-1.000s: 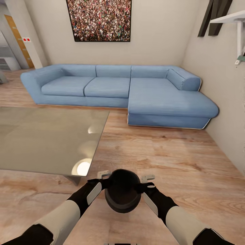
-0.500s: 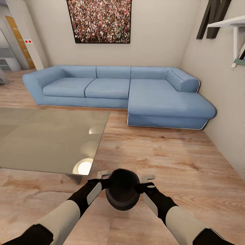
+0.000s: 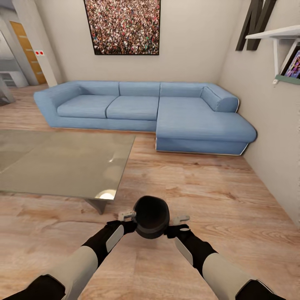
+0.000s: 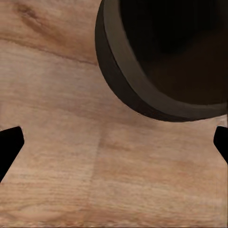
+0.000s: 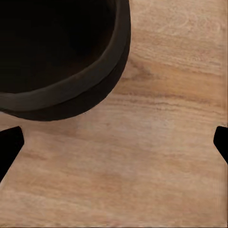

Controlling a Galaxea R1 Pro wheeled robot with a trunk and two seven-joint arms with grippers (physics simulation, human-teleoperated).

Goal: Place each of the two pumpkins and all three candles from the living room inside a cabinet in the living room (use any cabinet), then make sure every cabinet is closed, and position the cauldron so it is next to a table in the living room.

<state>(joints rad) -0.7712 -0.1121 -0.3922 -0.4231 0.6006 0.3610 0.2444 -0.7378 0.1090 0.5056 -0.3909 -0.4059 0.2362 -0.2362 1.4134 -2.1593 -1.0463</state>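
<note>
The cauldron [image 3: 151, 216] stands in front of the robot, on the wooden floor [image 3: 216, 196], between the 2 grippers, with its dark mouth turned toward the head camera. The left gripper [image 3: 127, 215] sits off its left side and the right gripper [image 3: 181, 218] off its right, so the pot stands free of the 2 arms rather than pinched by either pair of fingers. In both wrist views the black fingertips [image 4: 10, 145] stand spread wide at the picture edges with nothing but floor between them, and the cauldron's rim [image 5: 71, 95] lies off to 1 side of each. The table [image 3: 62, 162] stands just ahead and to the left, its near corner and grey leg [image 3: 98, 205] close to the pot but apart from it; the blue sofa [image 3: 146, 112] is well beyond. The risk, as I judge it, is the hold: with only side pressure from 2 arms, any uneven motion could let the round pot slip or roll out and drop. Swinging left carelessly could also knock it into the glassy corner.
</note>
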